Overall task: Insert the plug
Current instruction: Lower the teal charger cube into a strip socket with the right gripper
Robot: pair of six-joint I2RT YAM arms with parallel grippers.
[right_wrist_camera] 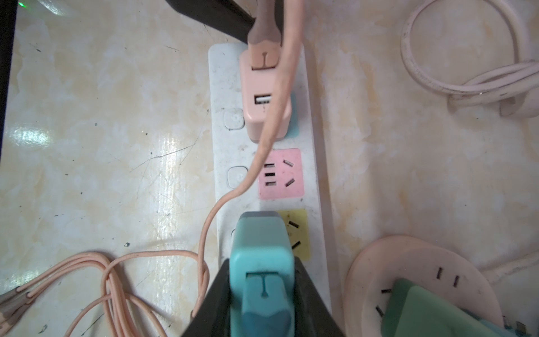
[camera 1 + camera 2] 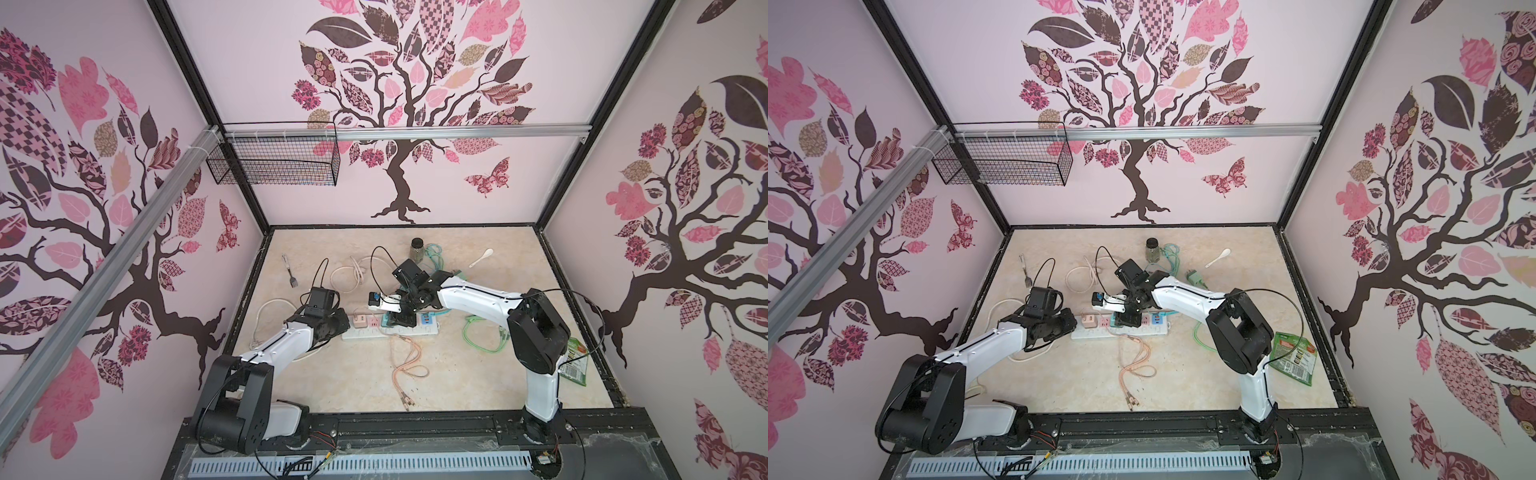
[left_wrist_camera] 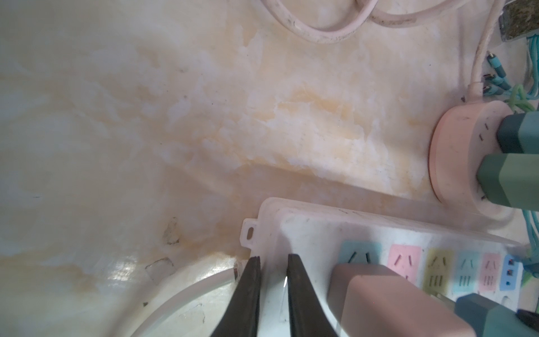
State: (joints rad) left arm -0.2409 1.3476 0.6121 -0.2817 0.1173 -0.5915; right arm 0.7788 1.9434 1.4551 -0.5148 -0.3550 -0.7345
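The right gripper (image 1: 261,264) has its jaws clamped on a teal plug (image 1: 261,245), one black finger on either side, at the lower centre of the right wrist view. The plug stands over the yellow socket (image 1: 300,221) of the white power strip (image 1: 221,87) and covers about half of it. From here I can't tell whether its pins are in the slots or only above them. Higher in that frame the pink socket (image 1: 281,173) is bare. Above that a pink charger (image 1: 264,116) sits plugged in, and a pink cable (image 1: 204,233) runs from it down to the lower left, where it lies in loops on the table (image 1: 87,146). At the lower right a round pink socket hub (image 1: 376,262) lies just beside the strip, with a green plug (image 1: 423,312) in it.

In both top views the strip lies across the middle of the table, and the two arms meet over it. The left gripper (image 3: 272,291) is at the bottom centre of the left wrist view, over the strip's end. Its jaws are partly shut with a small gap between them, and nothing is held in them.
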